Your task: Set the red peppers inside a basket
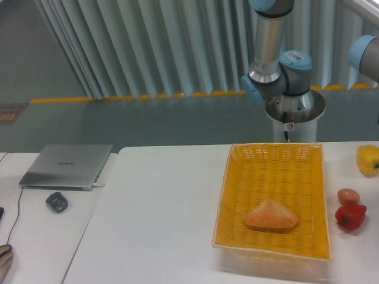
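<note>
Far left edge, bottom: a fingertip or hand [5, 259] pokes into frame, mostly cut off. A thin black cable [18, 204] runs up the left table toward a closed grey laptop [66, 167]. Just in front of the laptop sits a small dark object [57, 202], possibly a mouse, too blurry to confirm.

White table [160, 219] fills the centre, bare there.

Centre-right: the basket [272, 245], yellow-orange wicker, low sides, rectangular. Its near rim is soft and washed out. Inside, toward the near half, lies a tan wedge-shaped item [271, 215], looks like bread, can't confirm.

Behind the basket: arm base and joints [284, 80], grey with blue caps. The arm runs up and out of the top of frame. A second blue-capped joint [366, 56] shows at the upper right edge, also cut off.

Gripper: not visible anywhere in frame, so no read on how its fingers stand or whether it holds anything. Positions relative to it can't be given; all I can say is everything on the table is below where the arm leaves the frame.

Right of the basket, outside it, on the table: small orange-brown egg-shaped ball [348, 195], and touching or just in front of it the red pepper [350, 216], glossy, lumpy. Further back at the right edge, a yellow pepper [368, 160], partly cut off.
</note>
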